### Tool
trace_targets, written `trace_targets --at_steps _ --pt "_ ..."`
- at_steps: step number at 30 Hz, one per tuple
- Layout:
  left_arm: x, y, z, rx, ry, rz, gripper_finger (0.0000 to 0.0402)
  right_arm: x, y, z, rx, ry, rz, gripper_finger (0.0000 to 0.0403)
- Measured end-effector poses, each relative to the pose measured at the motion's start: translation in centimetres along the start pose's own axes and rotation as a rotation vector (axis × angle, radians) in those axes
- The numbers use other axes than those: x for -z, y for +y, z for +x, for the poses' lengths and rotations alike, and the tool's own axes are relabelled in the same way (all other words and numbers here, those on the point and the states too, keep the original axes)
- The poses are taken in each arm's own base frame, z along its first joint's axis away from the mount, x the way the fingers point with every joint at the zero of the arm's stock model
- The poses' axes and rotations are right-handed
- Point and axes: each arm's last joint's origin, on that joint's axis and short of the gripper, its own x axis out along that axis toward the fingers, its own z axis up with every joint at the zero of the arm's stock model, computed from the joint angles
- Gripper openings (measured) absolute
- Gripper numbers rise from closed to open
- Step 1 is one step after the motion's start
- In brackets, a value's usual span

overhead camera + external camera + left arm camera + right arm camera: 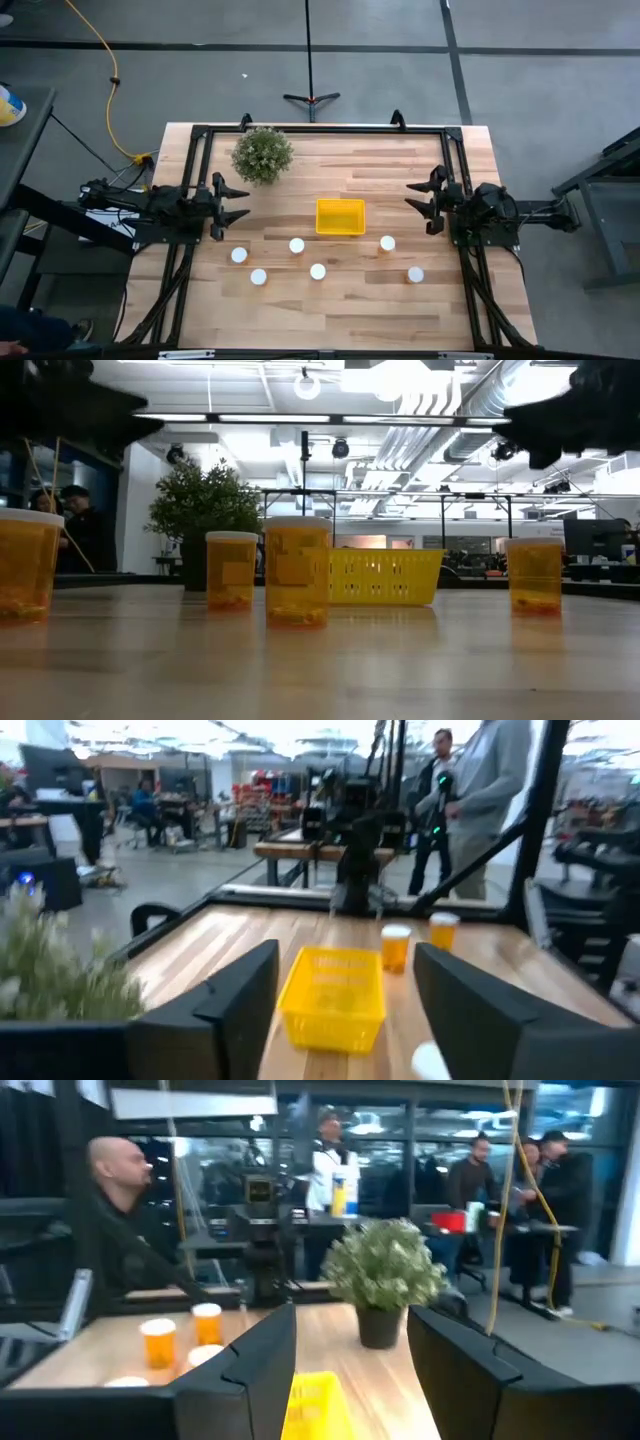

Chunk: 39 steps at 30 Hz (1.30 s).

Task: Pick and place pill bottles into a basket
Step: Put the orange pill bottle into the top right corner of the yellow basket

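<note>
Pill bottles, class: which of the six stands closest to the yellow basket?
The bottle just off the basket's corner on the right claw's side. The other five stand farther out on the table.

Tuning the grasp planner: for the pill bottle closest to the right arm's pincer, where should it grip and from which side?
That pill bottle stands upright, white cap up, clear of its neighbour and the yellow basket. I'd bring the right pincer, now open, straight down and close on the round body just under the cap; any approach angle probably works.

Grey concrete floor [400,80] surrounds the pale wooden plank table [340,300]; white ceiling strip lights [320,418] glow over distant office desks [290,850].
</note>
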Motion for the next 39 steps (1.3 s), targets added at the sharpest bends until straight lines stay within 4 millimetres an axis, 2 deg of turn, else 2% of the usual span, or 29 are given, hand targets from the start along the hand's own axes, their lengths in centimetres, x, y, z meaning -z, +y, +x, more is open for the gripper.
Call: trace_targets --at_steps 2,5,12,16,20,27,34,39 --pt "-1.0 0.0 0.0 0.013 -0.009 -0.003 0.0294 -0.9 0.0 0.1 0.007 -0.016 -0.008 0.0185" --pt "-1.6 -0.1 0.3 0.015 0.017 0.016 0.0302 -1.1 0.1 0.6 0.009 0.031 -0.020 0.0186" --pt "-3.0 -1.1 2.0 0.133 0.061 0.017 0.0292 -1.9 0.4 2.2 -0.026 0.124 -0.028 0.0186" --pt "-3.9 -1.5 3.2 0.145 0.078 0.037 0.0284 -3.0 1.2 3.5 -0.138 0.171 -0.017 0.0184" --pt "-4.6 -1.9 4.1 0.168 0.109 0.044 0.0280 -3.7 2.1 4.7 -0.177 0.295 -0.040 0.0185" --pt "-5.7 -2.2 4.8 0.175 0.149 0.038 0.0280 -6.2 4.0 6.2 -0.227 0.451 -0.061 0.0179" --pt "-5.9 -2.2 4.7 0.170 0.174 -0.005 0.0278 -5.8 5.0 6.0 -0.273 0.841 -0.010 0.0179" --pt "-5.9 -2.2 4.7 0.170 0.175 -0.005 0.0278 -5.1 5.5 6.9 -0.217 0.940 0.075 0.0198"
